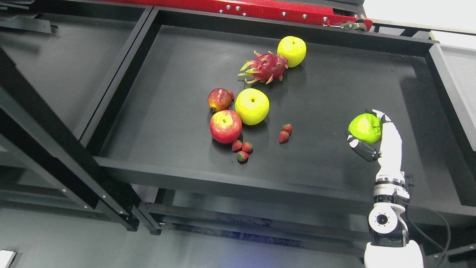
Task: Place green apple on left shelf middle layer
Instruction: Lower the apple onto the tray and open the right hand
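Head view of the black shelf tray [334,93]. Your right hand [375,136] rises from the lower right with its fingers wrapped around the green apple [364,128], gripping it above the right part of the tray, well apart from the other fruit. Near the tray's middle you see a red apple [225,126] touching a yellow apple [252,106], with a pomegranate [219,99] just beyond the red apple on the far left. Farther back, a dragon fruit [264,67] lies beside a second yellow apple [291,51]. Small strawberries [242,149] sit near the red apple, and two more [285,133] lie just to their right. Your left arm does not appear.
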{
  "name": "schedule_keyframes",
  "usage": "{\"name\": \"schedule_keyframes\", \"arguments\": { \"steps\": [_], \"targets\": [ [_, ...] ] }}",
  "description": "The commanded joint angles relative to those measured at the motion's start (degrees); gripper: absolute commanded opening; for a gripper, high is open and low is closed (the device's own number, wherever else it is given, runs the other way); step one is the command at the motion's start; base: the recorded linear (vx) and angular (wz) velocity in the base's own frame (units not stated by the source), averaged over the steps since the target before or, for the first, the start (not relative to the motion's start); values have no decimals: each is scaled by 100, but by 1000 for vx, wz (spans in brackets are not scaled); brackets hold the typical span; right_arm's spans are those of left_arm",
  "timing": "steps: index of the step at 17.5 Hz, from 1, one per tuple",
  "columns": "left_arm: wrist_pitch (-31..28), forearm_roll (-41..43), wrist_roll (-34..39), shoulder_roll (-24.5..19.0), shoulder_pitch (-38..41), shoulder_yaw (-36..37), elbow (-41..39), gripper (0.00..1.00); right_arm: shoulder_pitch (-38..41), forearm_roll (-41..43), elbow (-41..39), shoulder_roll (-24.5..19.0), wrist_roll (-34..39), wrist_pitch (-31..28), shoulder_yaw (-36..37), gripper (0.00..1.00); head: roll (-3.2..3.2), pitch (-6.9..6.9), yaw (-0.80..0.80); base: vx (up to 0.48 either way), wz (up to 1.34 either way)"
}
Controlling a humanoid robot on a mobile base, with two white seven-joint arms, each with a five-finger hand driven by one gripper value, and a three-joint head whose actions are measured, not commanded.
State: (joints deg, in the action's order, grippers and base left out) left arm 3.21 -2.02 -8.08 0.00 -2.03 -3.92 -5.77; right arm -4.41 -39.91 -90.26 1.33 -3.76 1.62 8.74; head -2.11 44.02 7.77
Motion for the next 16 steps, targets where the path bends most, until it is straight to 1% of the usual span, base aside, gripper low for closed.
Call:
{"name": "schedule_keyframes", "arguments": {
  "steps": [1, 6, 9, 10, 11, 12, 13, 14, 15, 16],
  "targets": [
    [4, 0, 0, -100, 1, -4, -3, 100, -710, -69, 1317, 236, 77, -127, -329, 3, 0, 0, 0, 169, -89],
    [4, 0, 0, -100, 1, -4, -3, 100, -1114, -87, 1967, 280, 77, -136, -321, 3, 0, 0, 0, 148, -25],
    [4, 0, 0, -100, 1, 13, -3, 100, -1176, -87, 2048, 280, 77, -144, -312, 4, 0, 0, 0, 100, -2],
    [4, 0, 0, -100, 1, -4, -3, 100, -1168, -87, 2056, 280, 77, -144, -303, 5, 0, 0, 0, 79, -5],
    [4, 0, 0, -100, 1, 13, -3, 100, -1159, -87, 2056, 280, 77, -179, -294, 8, 0, 0, 0, 77, -9],
    [4, 0, 0, -100, 1, -4, -3, 100, -1133, -26, 2065, 280, 86, -310, -277, 19, 0, 0, 0, 77, -9],
    [4, 0, 0, -100, 1, 13, -3, 100, -1098, 140, 2056, 272, 86, -425, -259, 40, 0, 0, 0, 52, -5],
    [4, 0, 0, -100, 1, -4, 6, 100, -1089, 402, 2056, 271, 103, -417, -259, 75, 0, 0, 0, 52, -5],
    [4, 0, 0, -100, 1, -4, -3, 100, -1071, 823, 2039, 280, 156, -408, -259, 100, 0, 0, 0, 38, -2],
    [4, 0, 0, -100, 1, 13, -3, 100, -1062, 1114, 2021, 272, 174, -408, -259, 100, 0, 0, 0, 38, -2]
  ]
}}
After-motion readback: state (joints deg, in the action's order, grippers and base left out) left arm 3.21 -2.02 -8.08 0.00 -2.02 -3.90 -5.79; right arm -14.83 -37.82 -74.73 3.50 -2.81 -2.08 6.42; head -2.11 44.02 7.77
